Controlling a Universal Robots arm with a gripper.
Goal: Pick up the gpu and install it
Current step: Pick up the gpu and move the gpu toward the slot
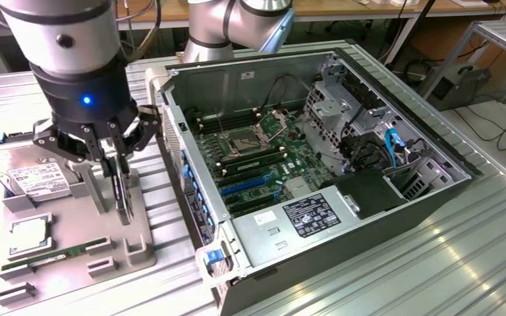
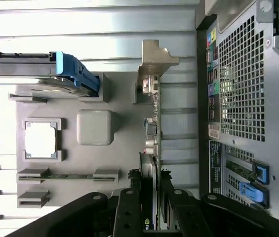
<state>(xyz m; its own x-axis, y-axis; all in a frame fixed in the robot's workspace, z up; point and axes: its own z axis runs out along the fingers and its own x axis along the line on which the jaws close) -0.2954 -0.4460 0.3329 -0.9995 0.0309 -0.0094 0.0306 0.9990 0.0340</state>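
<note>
The gpu [image 1: 124, 195] hangs on edge from my gripper above the grey fixture tray [image 1: 68, 227], beside the open computer case [image 1: 323, 164]. In the wrist view the gpu [image 2: 151, 131] shows edge-on, with its silvery bracket [image 2: 155, 58] at the far end. My gripper [image 1: 112, 172] is over the card's upper edge. Its two fingers [image 2: 136, 178] sit close against either face of the card, so the gripper [image 2: 151, 177] is shut on it. The card's lower edge is clear of the tray [image 2: 124, 98]. Blue expansion slots [image 1: 246, 185] lie on the motherboard inside the case.
On the tray lie a hard drive [image 1: 31, 176] with a blue-tabbed carrier [image 2: 75, 74], a CPU [image 1: 28, 237] and a green RAM stick [image 1: 53, 255]. The case's perforated rear wall [image 2: 245, 94] stands right next to the card. Ribbed metal tabletop [image 1: 411, 263] lies around.
</note>
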